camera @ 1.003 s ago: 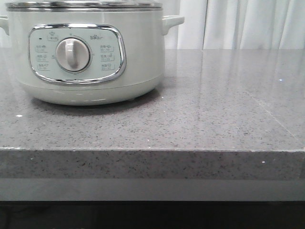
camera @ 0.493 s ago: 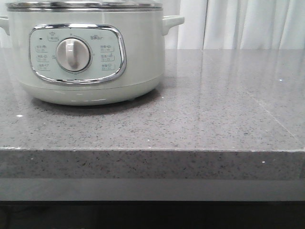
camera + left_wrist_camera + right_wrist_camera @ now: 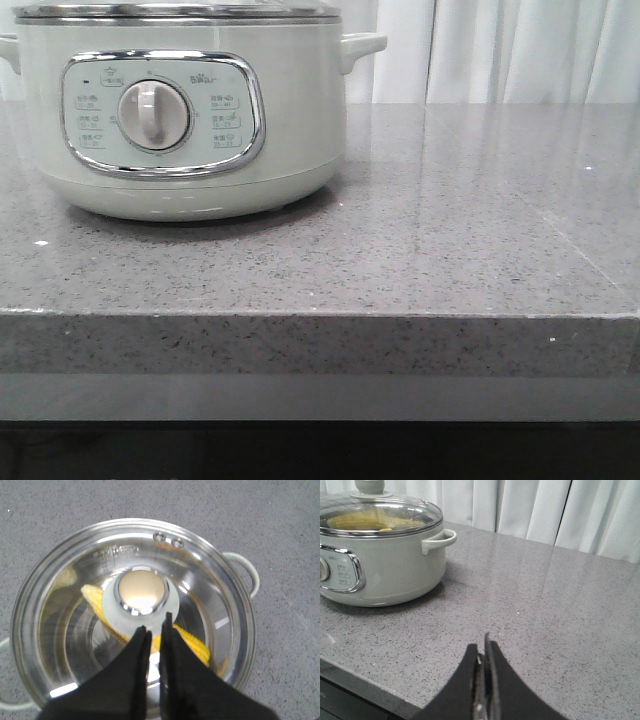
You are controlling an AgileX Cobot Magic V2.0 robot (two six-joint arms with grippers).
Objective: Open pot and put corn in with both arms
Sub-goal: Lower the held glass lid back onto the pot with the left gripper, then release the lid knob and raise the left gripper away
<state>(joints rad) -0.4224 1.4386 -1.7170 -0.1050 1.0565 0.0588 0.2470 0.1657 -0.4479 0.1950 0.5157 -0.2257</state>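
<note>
The pale grey-green pot [image 3: 290,120] stands at the counter's back left, its glass lid [image 3: 210,595] closed on it. The yellow corn [image 3: 192,642] lies inside the pot under the lid, partly hidden by the lid's knob [image 3: 141,591]. It also shows through the glass in the right wrist view [image 3: 355,521]. My left gripper [image 3: 155,627] hovers above the lid just beside the knob, jaws shut with a thin slit, holding nothing. My right gripper [image 3: 483,647] is shut and empty above the counter, to the right of the pot [image 3: 395,565]. Neither gripper shows in the front view.
The grey speckled counter [image 3: 470,230] stretches to the right of the pot, with its front edge [image 3: 320,315] close to the camera. White curtains [image 3: 520,50] hang behind. The pot's side handle [image 3: 440,539] sticks out to the right.
</note>
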